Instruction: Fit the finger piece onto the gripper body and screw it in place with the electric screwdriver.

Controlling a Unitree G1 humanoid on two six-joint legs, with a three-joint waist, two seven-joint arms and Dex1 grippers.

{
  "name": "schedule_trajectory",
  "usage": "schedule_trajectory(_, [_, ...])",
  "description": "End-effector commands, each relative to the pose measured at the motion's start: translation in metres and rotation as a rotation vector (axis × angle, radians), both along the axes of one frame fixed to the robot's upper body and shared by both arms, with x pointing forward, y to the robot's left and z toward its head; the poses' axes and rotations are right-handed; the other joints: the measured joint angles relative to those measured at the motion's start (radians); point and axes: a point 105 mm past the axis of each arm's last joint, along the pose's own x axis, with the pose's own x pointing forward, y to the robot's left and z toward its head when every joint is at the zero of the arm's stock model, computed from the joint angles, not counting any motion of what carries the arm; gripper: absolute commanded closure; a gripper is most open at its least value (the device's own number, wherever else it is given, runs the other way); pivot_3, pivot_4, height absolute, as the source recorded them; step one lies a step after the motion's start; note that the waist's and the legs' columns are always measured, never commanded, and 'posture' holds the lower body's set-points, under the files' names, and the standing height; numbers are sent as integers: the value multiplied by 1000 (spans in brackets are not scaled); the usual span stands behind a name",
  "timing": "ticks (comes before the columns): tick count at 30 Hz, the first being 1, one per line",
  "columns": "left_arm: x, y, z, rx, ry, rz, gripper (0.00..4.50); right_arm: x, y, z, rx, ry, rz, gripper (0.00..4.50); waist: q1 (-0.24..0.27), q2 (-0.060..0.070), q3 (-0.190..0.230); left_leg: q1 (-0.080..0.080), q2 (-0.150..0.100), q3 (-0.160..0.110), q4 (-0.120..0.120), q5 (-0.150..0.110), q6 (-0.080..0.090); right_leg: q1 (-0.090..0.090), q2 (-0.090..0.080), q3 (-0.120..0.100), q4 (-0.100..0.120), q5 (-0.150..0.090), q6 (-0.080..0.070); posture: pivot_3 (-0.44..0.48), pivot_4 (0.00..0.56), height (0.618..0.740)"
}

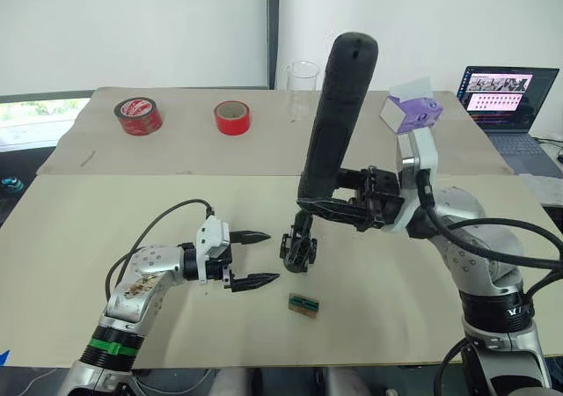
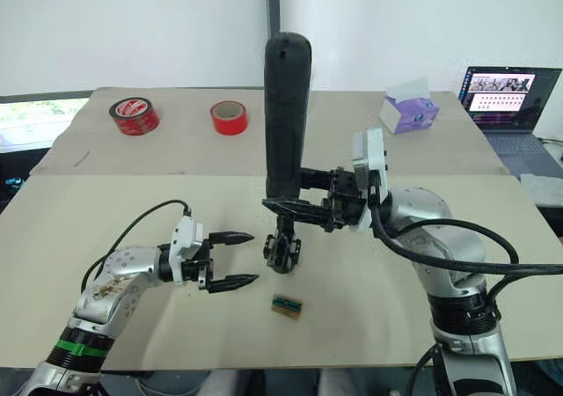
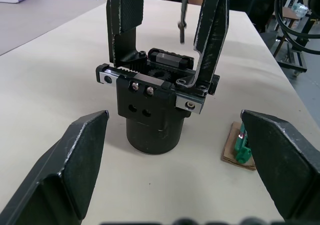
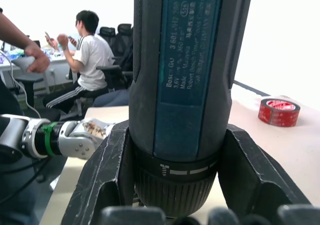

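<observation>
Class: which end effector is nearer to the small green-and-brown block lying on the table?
Left. The left end effector, open, sits just beside the green-and-brown block. The right end effector, shut on the electric screwdriver, is raised farther off.

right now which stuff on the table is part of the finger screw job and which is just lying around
Part of the job:
- gripper body, upright on the table
- electric screwdriver, held upright by the right gripper, bit above the body
- left gripper, open beside the body

Lying about:
- small green-and-brown block
- two red tape rolls
- tissue box
- laptop
- clear beaker
</observation>
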Motion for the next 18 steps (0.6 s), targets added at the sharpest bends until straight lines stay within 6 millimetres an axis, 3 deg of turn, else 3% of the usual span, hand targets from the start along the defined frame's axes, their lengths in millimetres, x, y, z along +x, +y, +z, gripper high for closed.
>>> schedule_trajectory(1, [-1,-3,4,-5,-38,-20,0,-7,2,9,30,-75,21,2584,0,0,0,0,0,0,0,0,0,0,0,0,0,0,0,0,150,740])
schedule_trajectory(18, [-1,-11,4,-19,-46,-31,0,1,5,7,50,-95,19,2584,-1,0,0,0,0,0,0,0,0,0,0,0,1,0,0,0,150,740])
